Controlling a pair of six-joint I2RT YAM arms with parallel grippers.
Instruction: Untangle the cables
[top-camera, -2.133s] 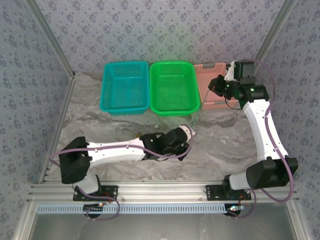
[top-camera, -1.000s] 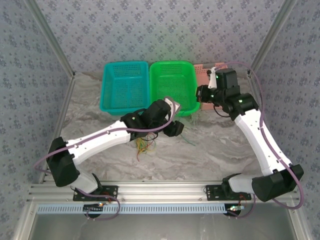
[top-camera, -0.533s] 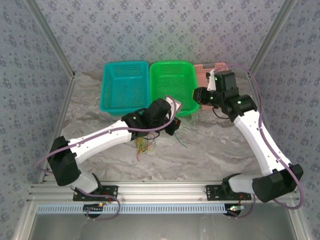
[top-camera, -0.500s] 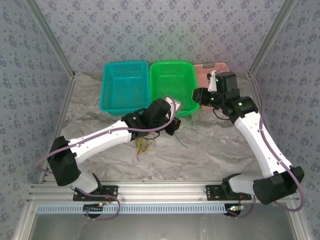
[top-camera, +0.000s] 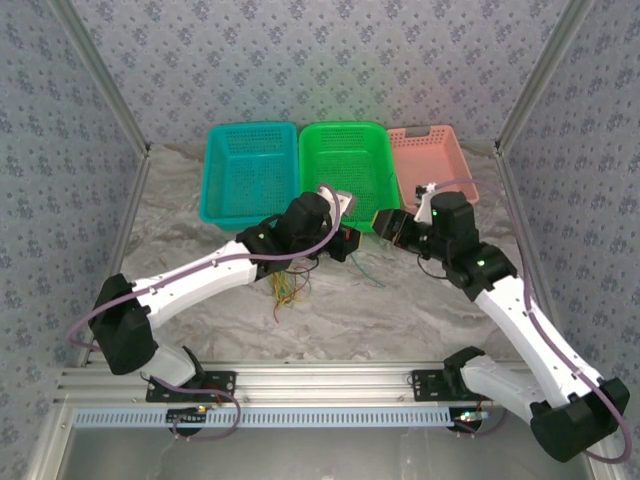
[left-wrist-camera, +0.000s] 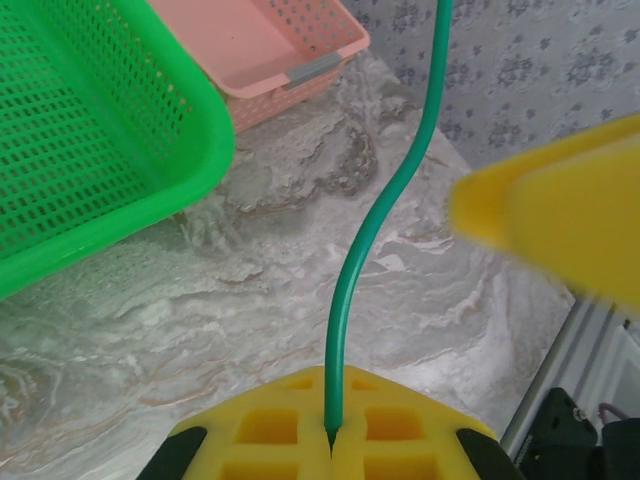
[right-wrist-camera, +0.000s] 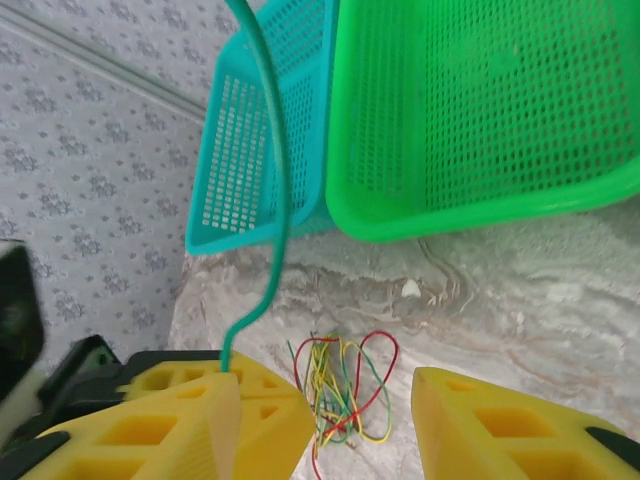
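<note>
A loose tangle of yellow, green and red cables (top-camera: 288, 289) lies on the marble table (top-camera: 420, 300) under my left arm. In the right wrist view the tangle (right-wrist-camera: 345, 400) sits on the table below. My left gripper (top-camera: 344, 241) is raised in front of the green basket. Its yellow pads (left-wrist-camera: 333, 440) are shut on one green cable (left-wrist-camera: 385, 200), which curves up out of frame. That cable's free end trails down to the table (top-camera: 368, 272). My right gripper (top-camera: 384, 223) is open, its fingers (right-wrist-camera: 190, 430) close beside the left gripper's pads.
Three baskets stand in a row at the back: teal (top-camera: 212, 170), green (top-camera: 345, 127) and pink (top-camera: 430, 132). The green basket's near wall (right-wrist-camera: 480, 205) is just behind both grippers. Patterned walls enclose the table on three sides.
My right gripper has swung from the pink basket forward and left, close to the left gripper. The left gripper, still holding the green cable, moved up and back toward the green basket.
</note>
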